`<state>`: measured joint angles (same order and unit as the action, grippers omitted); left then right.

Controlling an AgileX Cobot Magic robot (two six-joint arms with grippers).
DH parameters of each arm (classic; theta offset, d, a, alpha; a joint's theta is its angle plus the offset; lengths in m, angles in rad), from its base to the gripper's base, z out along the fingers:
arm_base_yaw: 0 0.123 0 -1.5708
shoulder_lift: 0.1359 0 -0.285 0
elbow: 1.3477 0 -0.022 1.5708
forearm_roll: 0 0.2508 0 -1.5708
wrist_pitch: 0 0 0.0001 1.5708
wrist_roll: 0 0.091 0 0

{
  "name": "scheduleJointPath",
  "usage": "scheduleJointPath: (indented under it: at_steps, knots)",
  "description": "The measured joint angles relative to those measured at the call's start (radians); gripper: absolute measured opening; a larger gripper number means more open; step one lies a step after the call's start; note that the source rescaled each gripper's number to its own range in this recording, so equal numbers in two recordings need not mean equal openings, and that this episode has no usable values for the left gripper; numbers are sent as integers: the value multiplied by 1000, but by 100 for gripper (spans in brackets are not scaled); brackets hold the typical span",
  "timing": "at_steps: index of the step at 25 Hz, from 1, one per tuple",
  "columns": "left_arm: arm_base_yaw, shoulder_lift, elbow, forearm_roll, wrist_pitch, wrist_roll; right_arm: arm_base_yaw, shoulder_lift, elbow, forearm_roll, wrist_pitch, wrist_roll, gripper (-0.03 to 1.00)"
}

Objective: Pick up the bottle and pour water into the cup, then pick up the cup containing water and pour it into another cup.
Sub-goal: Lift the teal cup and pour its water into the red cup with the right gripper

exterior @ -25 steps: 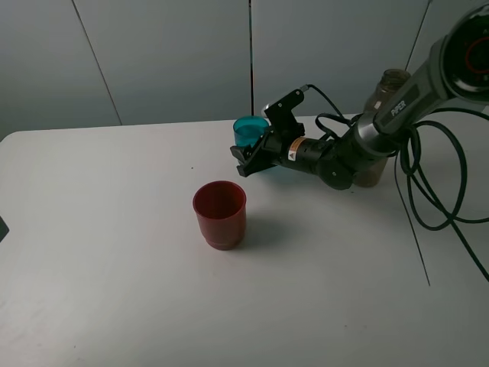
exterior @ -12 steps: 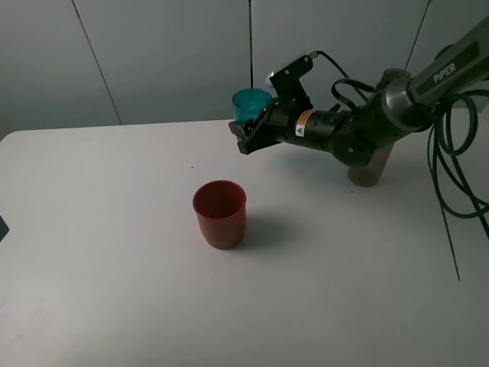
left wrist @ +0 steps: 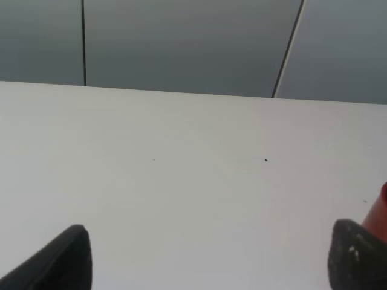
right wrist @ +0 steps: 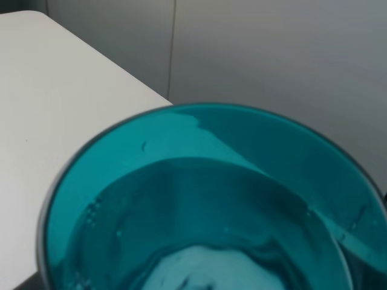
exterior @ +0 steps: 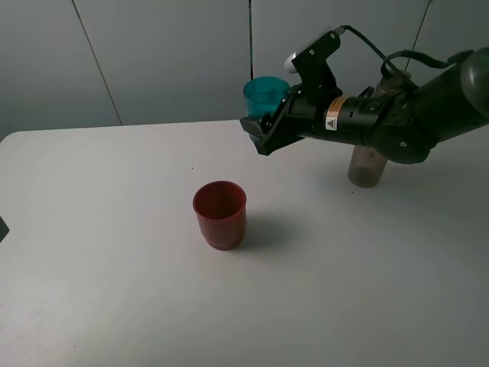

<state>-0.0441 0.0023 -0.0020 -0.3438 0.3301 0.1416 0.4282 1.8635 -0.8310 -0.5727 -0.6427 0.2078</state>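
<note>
My right gripper point(exterior: 263, 126) is shut on the teal cup point(exterior: 265, 95) and holds it upright in the air, above and behind the red cup point(exterior: 220, 214). In the right wrist view the teal cup point(right wrist: 205, 199) fills the picture and holds water. The red cup stands on the white table point(exterior: 114, 252) near the middle. The grey-brown bottle point(exterior: 368, 157) stands at the back right, mostly hidden behind the right arm. My left gripper point(left wrist: 205, 260) is open over bare table, with a sliver of the red cup point(left wrist: 379, 211) beside one fingertip point(left wrist: 357, 254).
Grey wall panels point(exterior: 168, 53) stand behind the table's far edge. Black cables point(exterior: 397, 65) loop from the right arm near the bottle.
My right gripper has lifted the teal cup off the table, up and slightly to the right. The red cup and the bottle have not moved.
</note>
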Motion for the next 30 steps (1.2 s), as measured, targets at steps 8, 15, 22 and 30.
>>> scheduleJointPath:
  at_steps: [8, 15, 22, 30]
  knots:
    - [0, 0, 0, 0, 0, 0, 0, -52, 69, -193, 30, 2, 7]
    - [0, 0, 0, 0, 0, 0, 2, -57, 69, -254, 35, -63, 7]
    - [0, 0, 0, 0, 0, 0, 38, -57, 69, -255, 81, -231, 7]
    - [0, 0, 0, 0, 0, 0, 90, -57, 69, -221, 103, -367, 7]
